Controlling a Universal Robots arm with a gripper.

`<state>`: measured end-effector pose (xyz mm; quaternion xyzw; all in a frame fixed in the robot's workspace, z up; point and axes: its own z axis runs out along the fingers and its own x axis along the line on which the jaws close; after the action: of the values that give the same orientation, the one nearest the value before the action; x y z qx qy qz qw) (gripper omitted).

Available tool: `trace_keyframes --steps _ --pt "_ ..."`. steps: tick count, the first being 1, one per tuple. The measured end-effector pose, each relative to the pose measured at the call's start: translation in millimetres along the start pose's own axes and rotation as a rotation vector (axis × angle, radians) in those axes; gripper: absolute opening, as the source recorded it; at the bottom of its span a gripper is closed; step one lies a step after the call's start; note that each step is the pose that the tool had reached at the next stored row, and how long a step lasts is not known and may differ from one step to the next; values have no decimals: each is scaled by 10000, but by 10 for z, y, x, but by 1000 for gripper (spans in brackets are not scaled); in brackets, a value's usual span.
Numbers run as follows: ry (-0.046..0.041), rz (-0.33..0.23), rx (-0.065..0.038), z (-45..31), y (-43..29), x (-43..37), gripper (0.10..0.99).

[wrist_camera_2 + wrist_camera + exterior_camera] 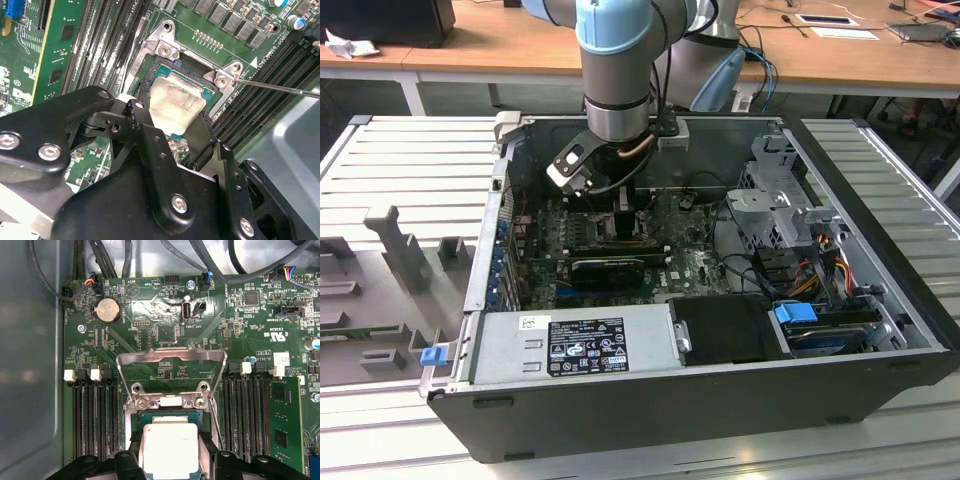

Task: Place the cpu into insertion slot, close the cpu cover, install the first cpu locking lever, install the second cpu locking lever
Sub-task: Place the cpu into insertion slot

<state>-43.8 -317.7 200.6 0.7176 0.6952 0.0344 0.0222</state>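
state: fingers (202, 137) pinch cpu (171, 450) at slot (150, 418), lower middle of first wrist view | cover (170, 356) open | risk: a tilted release could bend slot pins

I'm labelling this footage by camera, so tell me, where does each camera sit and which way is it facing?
Exterior view: off the arm, above the open computer case, looking down into it; the arm reaches inside.
First wrist view: on the wrist, facing the motherboard squarely; shows the gripper, the cpu and the raised cpu cover.
Second wrist view: on the wrist, facing the board at a slant; the gripper's body fronts the insertion slot.
Shared: both wrist views show the cpu and gripper.
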Motion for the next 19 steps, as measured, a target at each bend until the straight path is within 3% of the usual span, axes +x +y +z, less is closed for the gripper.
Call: trace_keyframes --steps 7,9,19 --pt "20 1 -13 9 1 3 529" --pt "10 1 -6 5 1 2 604" --pt "-41 -8 -5 3 1 -14 604"
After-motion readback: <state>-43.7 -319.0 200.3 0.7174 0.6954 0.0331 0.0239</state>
